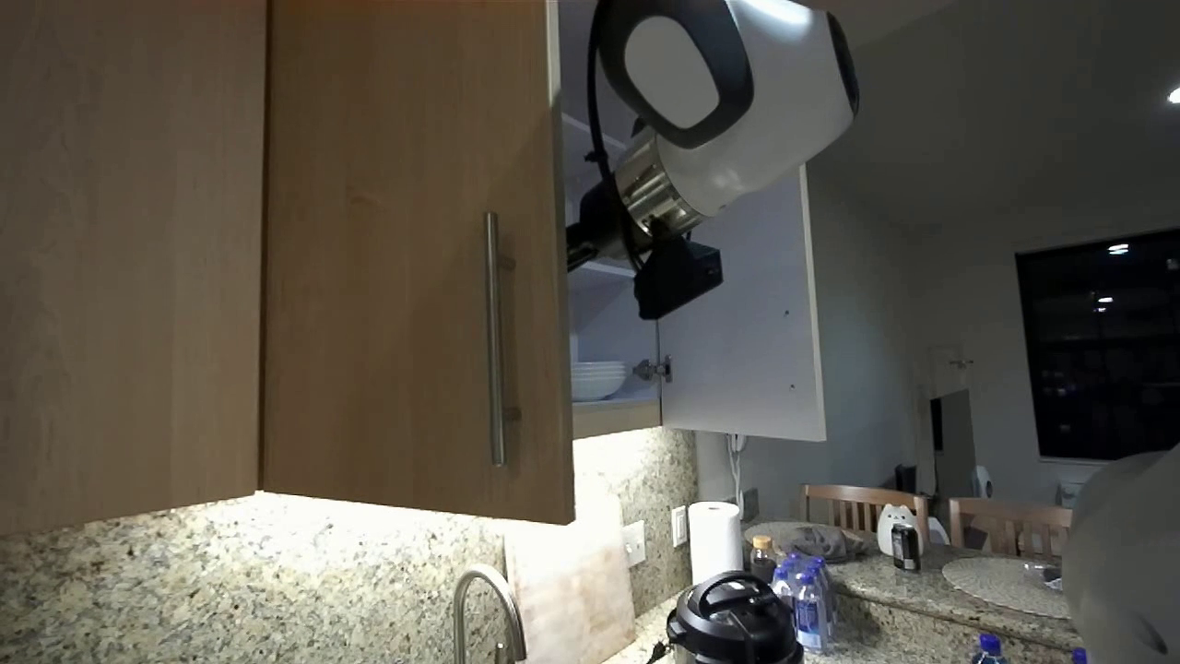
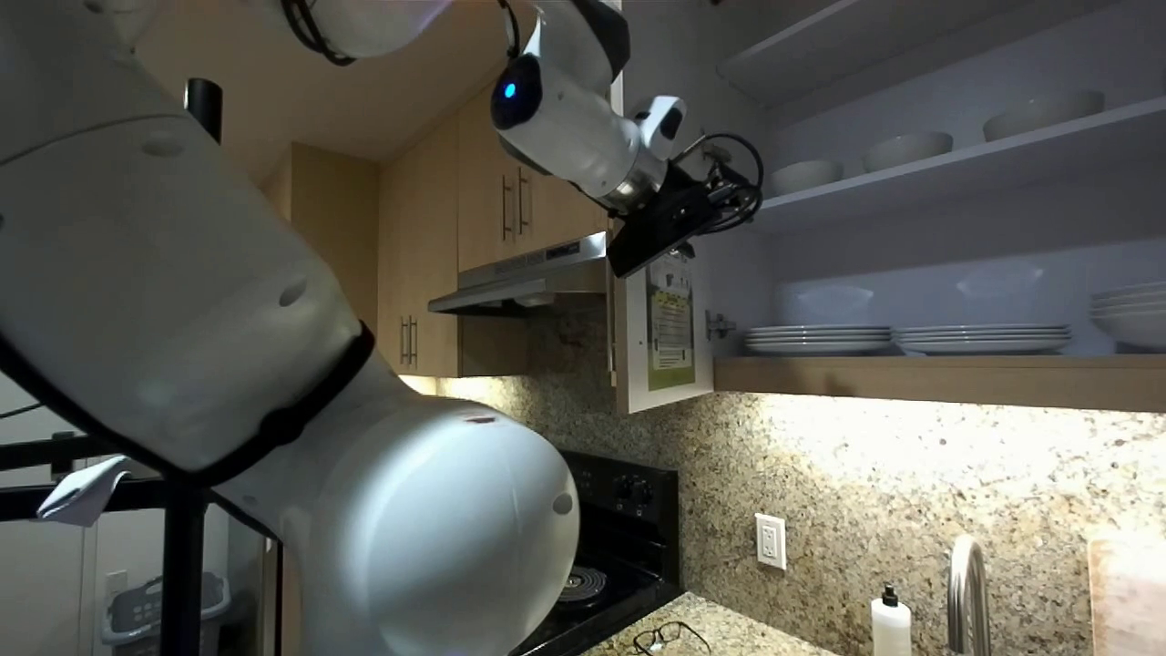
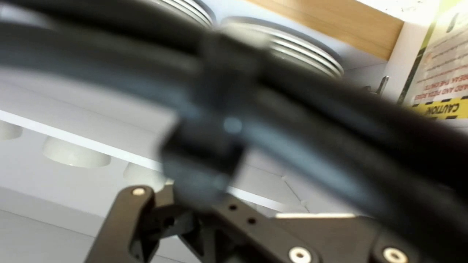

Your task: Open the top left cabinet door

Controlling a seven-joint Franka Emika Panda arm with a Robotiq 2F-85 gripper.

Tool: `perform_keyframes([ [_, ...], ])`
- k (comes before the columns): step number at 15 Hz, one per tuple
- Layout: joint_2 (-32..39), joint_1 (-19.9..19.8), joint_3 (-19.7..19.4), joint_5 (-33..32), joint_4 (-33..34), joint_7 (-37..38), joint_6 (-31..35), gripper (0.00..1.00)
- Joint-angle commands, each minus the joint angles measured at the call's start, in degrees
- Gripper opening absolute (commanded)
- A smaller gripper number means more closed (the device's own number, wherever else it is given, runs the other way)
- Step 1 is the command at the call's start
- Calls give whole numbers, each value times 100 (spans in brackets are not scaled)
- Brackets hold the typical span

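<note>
The top left cabinet door [image 1: 406, 277], wood-grained with a slim silver bar handle [image 1: 495, 337], stands swung out from the cabinet. Its pale inner face, bearing a printed label [image 2: 669, 319], shows in an exterior view. My gripper [image 2: 736, 196] is inside the opening between this door and the shelves, on the inner side of the door and away from the handle. In an exterior view the door edge partly hides the gripper [image 1: 579, 251]. In the wrist view a dark blurred cable crosses the gripper [image 3: 190, 212]; its fingertips are hidden, so its opening cannot be judged.
A pale grey-white door [image 1: 737, 323] also stands open on the far side of the cabinet. Shelves hold bowls [image 2: 906, 150] and stacked plates [image 2: 818, 339]. A range hood [image 2: 519, 273] lies beyond the open door. Below are a faucet [image 1: 489, 599] and a black-lidded cooker [image 1: 736, 618].
</note>
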Motion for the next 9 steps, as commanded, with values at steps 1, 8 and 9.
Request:
perform_keyframes([
  [1,-166,-168,452,205,-17,-176,24,100],
  [8,-132,-239,1107,132,125,-178,23,100],
  [9,-83,-258,1194,118,160,-179,22,100],
])
